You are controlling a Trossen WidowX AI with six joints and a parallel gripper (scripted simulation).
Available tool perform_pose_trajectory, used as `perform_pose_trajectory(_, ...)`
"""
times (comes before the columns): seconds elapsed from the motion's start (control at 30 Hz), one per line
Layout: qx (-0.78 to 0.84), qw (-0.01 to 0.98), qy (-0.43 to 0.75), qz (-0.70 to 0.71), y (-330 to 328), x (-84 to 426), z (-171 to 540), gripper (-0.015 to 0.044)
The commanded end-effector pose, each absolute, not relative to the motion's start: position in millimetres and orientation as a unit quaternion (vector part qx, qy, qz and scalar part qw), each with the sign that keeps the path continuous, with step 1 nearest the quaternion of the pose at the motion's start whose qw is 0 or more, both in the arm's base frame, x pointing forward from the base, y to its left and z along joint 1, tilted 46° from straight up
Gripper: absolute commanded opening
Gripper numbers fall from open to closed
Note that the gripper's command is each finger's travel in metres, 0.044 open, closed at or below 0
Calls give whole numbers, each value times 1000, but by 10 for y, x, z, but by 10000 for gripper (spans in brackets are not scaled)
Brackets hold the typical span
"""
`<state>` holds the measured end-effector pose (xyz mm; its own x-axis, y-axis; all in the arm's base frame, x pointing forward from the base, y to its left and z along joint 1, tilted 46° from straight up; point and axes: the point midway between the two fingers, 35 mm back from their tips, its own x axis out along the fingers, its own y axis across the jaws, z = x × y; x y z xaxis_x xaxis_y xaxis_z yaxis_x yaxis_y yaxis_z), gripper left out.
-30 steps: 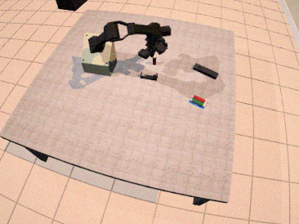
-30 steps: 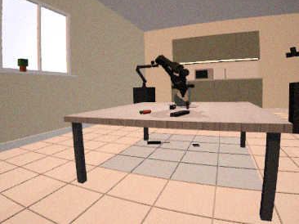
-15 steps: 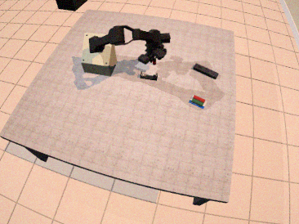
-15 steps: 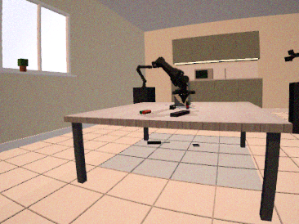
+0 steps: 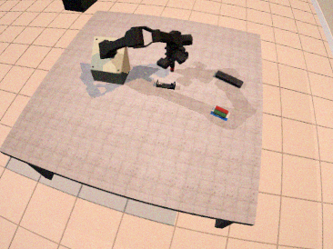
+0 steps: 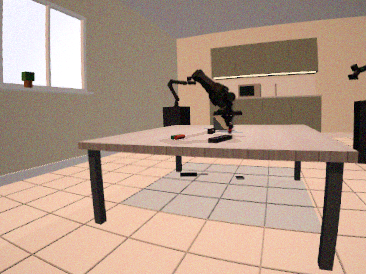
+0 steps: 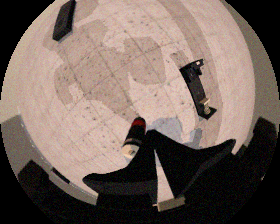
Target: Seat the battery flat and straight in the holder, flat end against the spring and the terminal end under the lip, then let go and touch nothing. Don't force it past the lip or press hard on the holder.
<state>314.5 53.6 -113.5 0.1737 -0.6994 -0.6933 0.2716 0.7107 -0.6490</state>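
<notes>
The battery (image 5: 172, 69) (image 6: 230, 129) (image 7: 134, 134), dark with a red band, stands upright on the table. Its red band is low and its pale terminal end faces up toward the wrist camera. My gripper (image 5: 172, 64) (image 7: 150, 132) is shut with nothing between its fingers. Its tips are close beside the battery; whether they touch it cannot be told. The black holder (image 5: 166, 85) (image 6: 211, 131) (image 7: 196, 89) lies apart from the battery, with a raised part at each end and a metal piece at one of them. Its trough looks empty.
A long black block (image 5: 228, 79) (image 6: 220, 138) (image 7: 64, 21) lies beyond the battery, away from the arm's base. A red, green and blue stack (image 5: 220, 112) (image 6: 178, 137) lies nearer the table's front. A beige-topped box (image 5: 108, 75) is under the arm's base.
</notes>
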Motion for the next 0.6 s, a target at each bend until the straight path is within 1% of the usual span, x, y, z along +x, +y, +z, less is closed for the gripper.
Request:
perform_pose_trajectory(0.0,-192,740,555,-327,601,3158,-1201,0)
perform_pose_trajectory(0.57,-192,741,555,-327,794,3213,-1383,0)
